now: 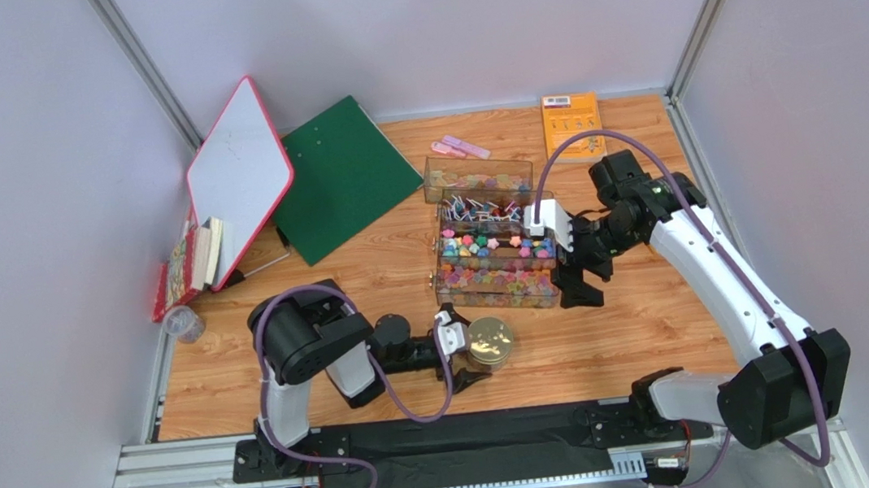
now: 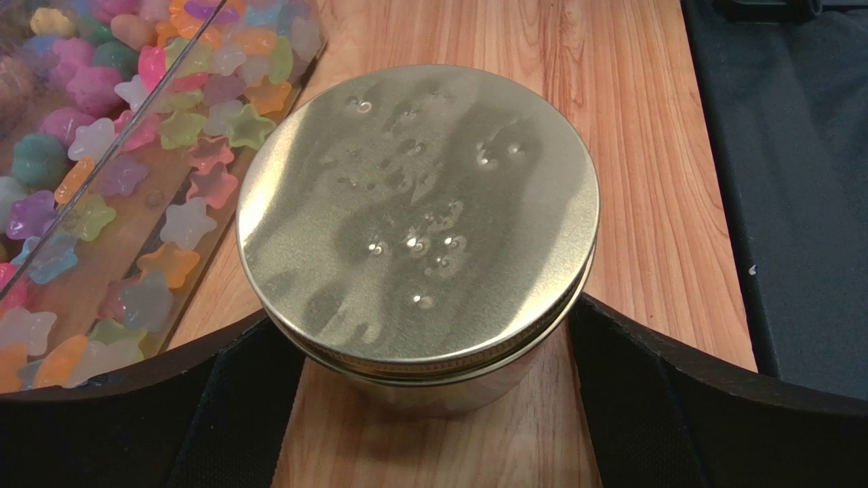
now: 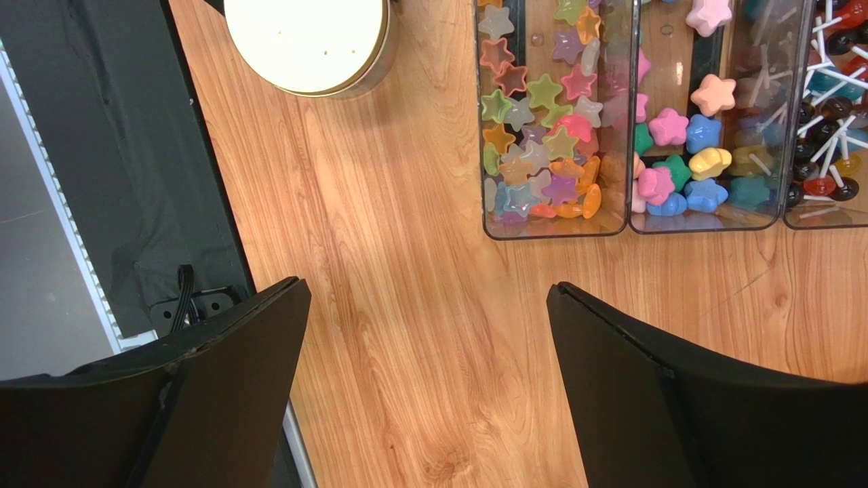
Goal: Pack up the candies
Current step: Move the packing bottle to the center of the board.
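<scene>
The candies [image 1: 497, 264], small star-shaped sweets in pink, yellow, green, blue and orange, are lying in the long compartments of a clear plastic box [image 1: 444, 280], just beyond the left claw and right beside the right claw.

Nearest the arm bases, a black cloth mat [image 1: 485, 429] is lying along the table edge. The left claw [image 1: 464, 346] is reaching low over the plank-grained wooden table [image 1: 646, 330] with its jaws standing wide. One black finger [image 2: 234, 407] is sitting on each side of a short round glass jar [image 2: 438, 384], which is wearing a dented, shiny gold metal lid [image 2: 418, 214]. The fingers are just beside the jar wall; whether they are touching it I cannot tell.

The right claw [image 3: 426, 295] is hanging over bare wood, jaws spread wide, holding and touching nothing. The box's end wall is lying just ahead of its fingertips. Its nearest compartment is holding translucent, jelly-like stars, the next one opaque matte stars, and the third white-stick lollipops [image 3: 830, 153].

Well beyond both claws, a flat dark green clipboard [image 1: 346, 174] is lying beside a tilted white board with a red frame [image 1: 237, 174]. An orange booklet [image 1: 572, 124] is resting at the far edge.
</scene>
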Robot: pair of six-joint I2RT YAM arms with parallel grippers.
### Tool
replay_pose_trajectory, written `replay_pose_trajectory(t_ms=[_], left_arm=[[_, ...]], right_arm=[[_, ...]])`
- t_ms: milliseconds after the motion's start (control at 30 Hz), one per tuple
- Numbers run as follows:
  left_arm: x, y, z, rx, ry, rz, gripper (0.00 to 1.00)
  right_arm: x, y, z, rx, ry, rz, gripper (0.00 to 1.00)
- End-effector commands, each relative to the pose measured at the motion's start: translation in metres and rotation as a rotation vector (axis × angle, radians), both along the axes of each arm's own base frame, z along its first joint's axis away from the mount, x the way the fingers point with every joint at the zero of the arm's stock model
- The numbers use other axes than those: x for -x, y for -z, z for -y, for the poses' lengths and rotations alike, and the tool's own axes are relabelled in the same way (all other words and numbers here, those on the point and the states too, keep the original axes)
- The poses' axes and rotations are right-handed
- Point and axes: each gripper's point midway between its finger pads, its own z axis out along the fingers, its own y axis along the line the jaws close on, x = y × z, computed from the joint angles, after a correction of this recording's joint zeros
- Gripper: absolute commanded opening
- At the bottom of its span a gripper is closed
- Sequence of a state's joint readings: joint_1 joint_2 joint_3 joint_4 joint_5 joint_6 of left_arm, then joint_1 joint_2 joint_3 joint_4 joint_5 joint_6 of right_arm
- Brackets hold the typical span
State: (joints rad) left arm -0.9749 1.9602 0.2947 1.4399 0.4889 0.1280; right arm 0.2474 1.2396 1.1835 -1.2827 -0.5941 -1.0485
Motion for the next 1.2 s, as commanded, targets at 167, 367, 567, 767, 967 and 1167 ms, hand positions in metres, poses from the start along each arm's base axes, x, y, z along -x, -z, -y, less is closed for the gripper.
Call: replay_pose_trajectory(t_ms=[167,367,567,767,967,1167], left_arm=[[-0.002,0.033,0.006,-0.088,0.029,-0.015,1.00],[-0.001,0.040,0.016,-0.085,0.056,-0.033,0.96],[-0.003,0.044,0.033,-0.066,0.087,-0.013,0.95],[0.002,0.046,0.063,-0.017,0.133,0.010,0.95],[0.000,0.054,0.082,0.009,0.130,-0.019,0.91],[0.002,0.061,0.082,0.004,0.133,-0.038,0.85]], right_arm=[[0.005,0.000,-0.008,-0.023,-0.036,0.044,0.94],[0.015,0.008,-0.005,-0.015,-0.056,0.055,0.94],[0.029,0.013,0.000,-0.004,-0.088,0.054,0.94],[0.043,0.017,-0.004,-0.032,-0.123,0.029,0.94],[0.061,0.032,-0.010,-0.033,-0.264,0.016,0.94],[0.060,0.047,-0.021,-0.045,-0.322,0.020,0.94]])
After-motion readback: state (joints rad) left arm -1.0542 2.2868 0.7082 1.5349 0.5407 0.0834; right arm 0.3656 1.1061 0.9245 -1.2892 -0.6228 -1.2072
